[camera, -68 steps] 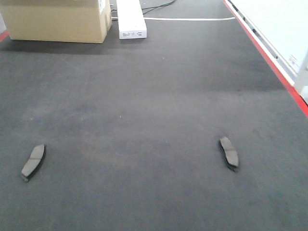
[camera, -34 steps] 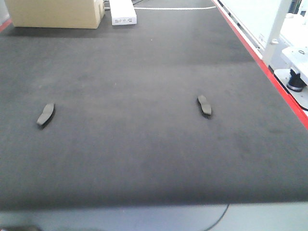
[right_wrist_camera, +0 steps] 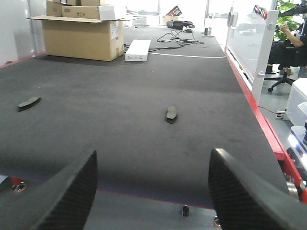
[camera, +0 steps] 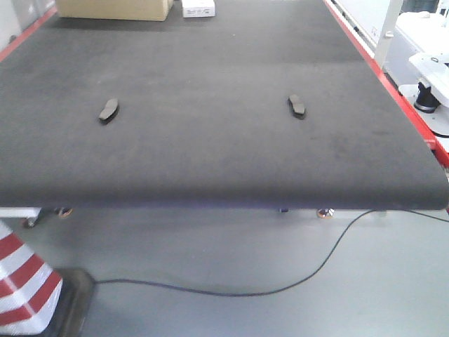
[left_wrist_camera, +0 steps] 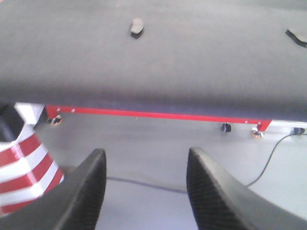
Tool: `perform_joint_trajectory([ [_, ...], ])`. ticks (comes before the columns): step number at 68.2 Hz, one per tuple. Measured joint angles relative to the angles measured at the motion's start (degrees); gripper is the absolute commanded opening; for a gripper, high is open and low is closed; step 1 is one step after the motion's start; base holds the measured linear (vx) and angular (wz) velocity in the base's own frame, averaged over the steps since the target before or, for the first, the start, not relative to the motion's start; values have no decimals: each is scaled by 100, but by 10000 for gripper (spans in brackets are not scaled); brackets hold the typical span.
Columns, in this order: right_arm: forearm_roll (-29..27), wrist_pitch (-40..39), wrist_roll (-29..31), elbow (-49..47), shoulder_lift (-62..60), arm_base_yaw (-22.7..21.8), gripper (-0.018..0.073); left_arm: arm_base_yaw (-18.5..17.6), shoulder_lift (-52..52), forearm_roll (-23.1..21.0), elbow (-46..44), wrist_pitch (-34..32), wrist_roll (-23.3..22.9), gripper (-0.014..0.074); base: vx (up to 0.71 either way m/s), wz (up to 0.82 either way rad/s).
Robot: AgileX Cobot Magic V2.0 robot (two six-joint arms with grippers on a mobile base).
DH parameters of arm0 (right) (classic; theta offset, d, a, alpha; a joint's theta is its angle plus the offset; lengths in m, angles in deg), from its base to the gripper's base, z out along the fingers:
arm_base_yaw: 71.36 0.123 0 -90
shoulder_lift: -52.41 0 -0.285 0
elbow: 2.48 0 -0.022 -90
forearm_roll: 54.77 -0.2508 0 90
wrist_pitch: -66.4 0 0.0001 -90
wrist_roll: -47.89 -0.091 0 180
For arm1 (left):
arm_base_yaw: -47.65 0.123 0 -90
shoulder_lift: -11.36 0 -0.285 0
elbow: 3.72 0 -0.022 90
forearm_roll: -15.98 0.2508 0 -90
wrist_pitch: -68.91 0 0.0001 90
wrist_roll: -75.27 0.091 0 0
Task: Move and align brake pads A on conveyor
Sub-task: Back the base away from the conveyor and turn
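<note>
Your left gripper [left_wrist_camera: 145, 160] and right gripper [right_wrist_camera: 153, 160] both hang spread wide with nothing between the jaws, just short of the conveyor [camera: 210, 158] near edge. Two brake pads A show, left pad [camera: 108, 109] and right pad [camera: 297, 106]. Both lie flat on the conveyor, well apart and well ahead of each gripper. The right wrist view gives you the cardboard box [right_wrist_camera: 81, 36] and white box [right_wrist_camera: 137, 50] at the far end (front view crops them). Only the left wrist view clearly shows the red bar [left_wrist_camera: 144, 114] under the near edge.

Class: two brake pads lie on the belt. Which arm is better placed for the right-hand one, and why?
Likely right. The right-hand pad lies nearly straight ahead of the open right hand; from the left hand it sits at the view's far right edge.
</note>
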State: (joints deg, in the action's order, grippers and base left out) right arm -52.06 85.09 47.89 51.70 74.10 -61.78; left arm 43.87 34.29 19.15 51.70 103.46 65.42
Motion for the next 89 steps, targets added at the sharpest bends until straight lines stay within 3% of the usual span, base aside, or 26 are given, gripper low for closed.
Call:
perform_joint_trajectory([
  [36, -15, 0, 0, 0, 0, 0, 484, 0, 0, 0, 0, 28, 0, 377, -28, -6],
  [89, -15, 0, 0, 0, 0, 0, 484, 0, 0, 0, 0, 28, 0, 377, -17, -91],
])
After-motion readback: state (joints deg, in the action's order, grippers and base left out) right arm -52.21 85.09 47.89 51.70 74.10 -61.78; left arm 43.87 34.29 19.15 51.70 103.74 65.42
